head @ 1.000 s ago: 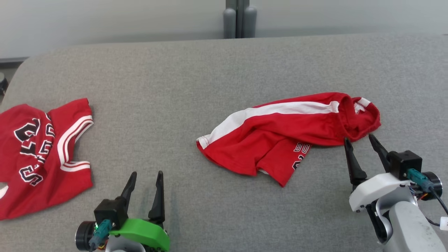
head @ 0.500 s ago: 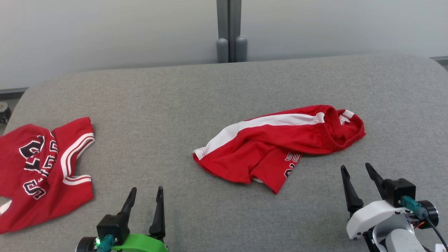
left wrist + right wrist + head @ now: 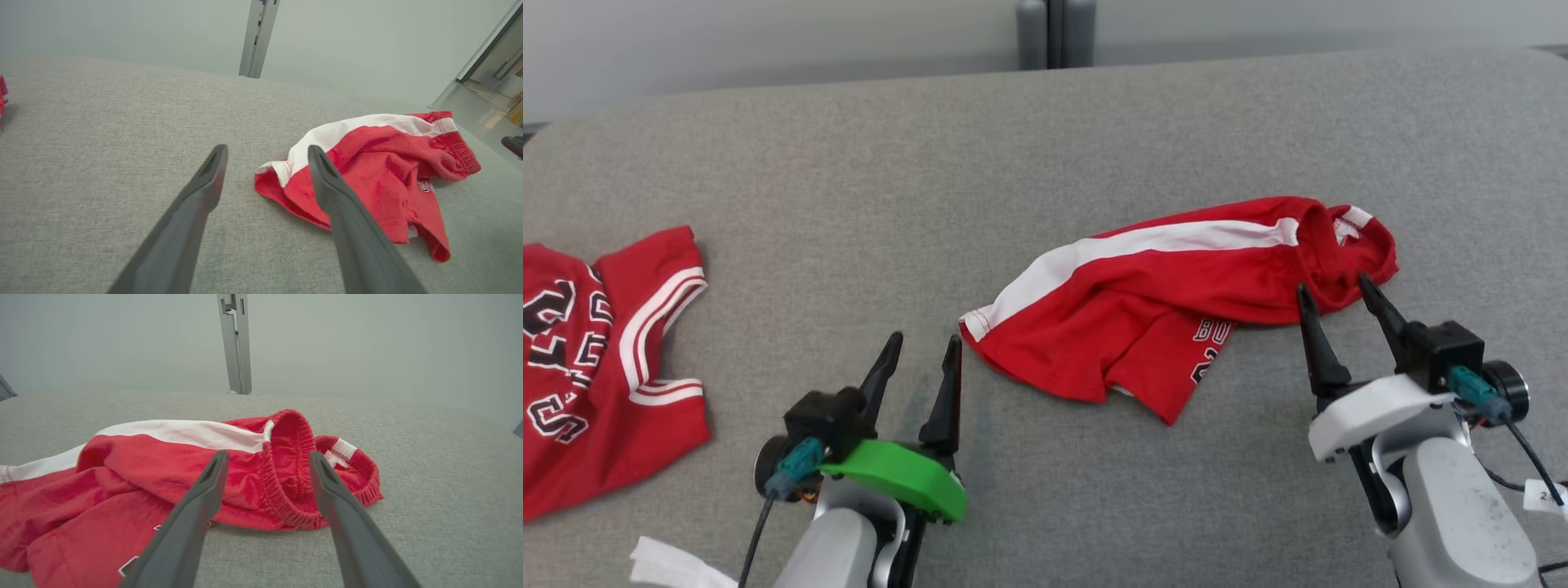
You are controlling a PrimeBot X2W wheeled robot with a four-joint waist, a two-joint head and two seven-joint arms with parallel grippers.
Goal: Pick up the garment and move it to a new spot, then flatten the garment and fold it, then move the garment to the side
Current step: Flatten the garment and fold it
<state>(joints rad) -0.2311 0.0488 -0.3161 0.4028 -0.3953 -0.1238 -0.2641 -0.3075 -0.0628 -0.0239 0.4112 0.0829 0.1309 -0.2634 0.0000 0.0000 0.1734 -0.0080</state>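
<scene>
Both grippers have closed in on the garment [image 3: 1160, 302], red shorts on the grey surface [image 3: 849, 163]. The left gripper [image 3: 925, 337], spread, sits beside its leg hem [image 3: 980, 322]; the right gripper [image 3: 1333, 283], also spread, reaches the waistband [image 3: 1347, 253].

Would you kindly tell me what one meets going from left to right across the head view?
red jersey with black numbers → left tool, open → red shorts with a white stripe → right tool, open, its tips at the waistband end of the shorts
</scene>
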